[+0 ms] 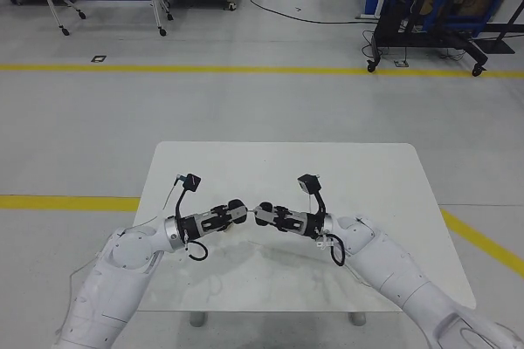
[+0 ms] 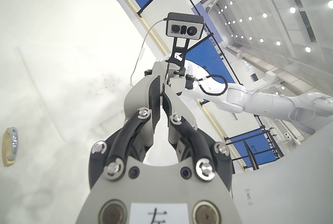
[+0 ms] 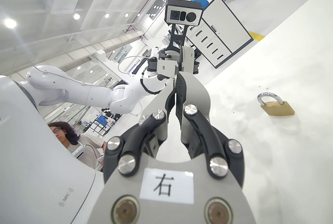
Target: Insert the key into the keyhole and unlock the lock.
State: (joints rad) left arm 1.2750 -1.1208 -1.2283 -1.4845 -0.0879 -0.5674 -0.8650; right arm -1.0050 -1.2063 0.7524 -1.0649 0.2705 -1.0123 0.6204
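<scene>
A brass padlock (image 3: pixel 276 107) with a silver shackle lies flat on the white table (image 1: pixel 375 174), off to one side of both grippers; it also sits at the frame's edge in the left wrist view as the padlock (image 2: pixel 10 144). My left gripper (image 1: pixel 237 209) and right gripper (image 1: pixel 265 213) meet tip to tip above the table's middle. The left gripper (image 2: pixel 161 85) has its ribbed pads (image 2: pixel 155 105) closed together. The right gripper (image 3: pixel 177 80) is shut too, pads (image 3: pixel 179 100) pressed flat. I cannot tell whether a key sits between either pair of pads.
The table top around the arms is bare white, with its front edge close under both forearms. A black wheeled frame (image 1: pixel 428 39) and a cart (image 1: pixel 113 13) stand on the floor well beyond the table.
</scene>
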